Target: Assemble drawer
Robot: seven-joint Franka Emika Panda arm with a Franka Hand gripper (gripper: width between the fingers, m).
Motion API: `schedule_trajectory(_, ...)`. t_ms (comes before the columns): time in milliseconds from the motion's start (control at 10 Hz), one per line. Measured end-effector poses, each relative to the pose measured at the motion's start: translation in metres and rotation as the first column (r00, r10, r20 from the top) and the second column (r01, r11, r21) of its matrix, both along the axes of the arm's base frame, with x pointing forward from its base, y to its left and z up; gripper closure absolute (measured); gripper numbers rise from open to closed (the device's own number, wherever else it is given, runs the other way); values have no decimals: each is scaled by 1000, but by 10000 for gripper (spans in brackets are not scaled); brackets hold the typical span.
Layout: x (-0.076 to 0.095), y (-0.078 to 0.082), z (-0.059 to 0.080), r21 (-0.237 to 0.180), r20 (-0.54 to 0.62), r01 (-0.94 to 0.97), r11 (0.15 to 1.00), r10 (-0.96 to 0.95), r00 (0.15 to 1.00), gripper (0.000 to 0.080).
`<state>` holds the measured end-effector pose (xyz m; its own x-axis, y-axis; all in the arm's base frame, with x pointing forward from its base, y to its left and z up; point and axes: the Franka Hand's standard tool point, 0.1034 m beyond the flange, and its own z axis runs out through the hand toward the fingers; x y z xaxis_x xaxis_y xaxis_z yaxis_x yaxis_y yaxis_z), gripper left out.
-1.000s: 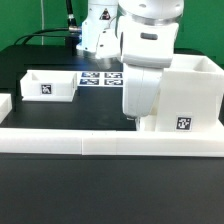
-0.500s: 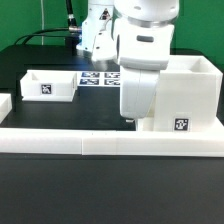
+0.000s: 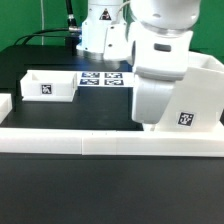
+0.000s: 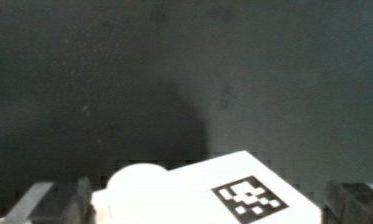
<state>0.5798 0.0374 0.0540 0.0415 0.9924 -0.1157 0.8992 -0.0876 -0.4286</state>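
The drawer's tall white housing [image 3: 200,95] stands at the exterior view's right, its tag tilted. My arm [image 3: 160,65] hangs right in front of it and hides the jaws there. In the wrist view my gripper [image 4: 201,205] is open, with a dim finger [image 4: 41,203] far out on either side. Between the fingers lies a white tagged part [image 4: 209,190] with a rounded bump. Gaps show on both sides of it, and I cannot tell which piece it is. One small open-top tray [image 3: 48,85] sits on the table at the exterior view's left.
A long low white rail [image 3: 90,141] runs across the front of the black table. The marker board [image 3: 100,78] lies to the right of the tray. A white robot base [image 3: 100,35] stands at the back. Another white piece [image 3: 4,103] shows at the left edge.
My arm has moved toward the exterior view's right. The housing's tag now sits tilted and a little higher. The jaws stay wide.
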Motion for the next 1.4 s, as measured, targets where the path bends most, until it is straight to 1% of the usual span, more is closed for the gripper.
schedule_trajectory(100, 1, -2, 2, 2, -18, -9, 1000, 9, 1000, 151)
schedule_trajectory(200, 2, -5, 3, -4, -15, -13, 1000, 13, 1000, 151)
schedule_trajectory(300, 2, -6, 3, -5, -4, -14, 1000, 14, 1000, 151)
schedule_trajectory(400, 2, -12, -1, -4, 32, -13, 1000, 13, 999, 151)
schedule_trajectory(600, -7, -42, -2, 19, 76, -47, 999, 45, 996, 151)
schedule_trajectory(700, -6, -52, 5, 22, 103, -46, 999, 44, 994, 151)
schedule_trajectory(800, -4, -59, 24, 20, 169, -40, 999, 36, 985, 151)
schedule_trajectory(900, -8, -62, 35, 21, 213, -33, 999, 27, 977, 151)
schedule_trajectory(1000, -19, -66, 45, 22, 253, -24, 999, 17, 967, 151)
schedule_trajectory(1100, -38, -65, 50, 36, 300, 2, 999, -13, 954, 151)
schedule_trajectory(1200, -64, -62, 45, 48, 315, 27, 998, -41, 948, 151)
schedule_trajectory(1300, -82, -60, 37, 60, 321, 40, 997, -57, 945, 151)
schedule_trajectory(1400, -93, -61, 27, 68, 323, 42, 997, -62, 944, 151)
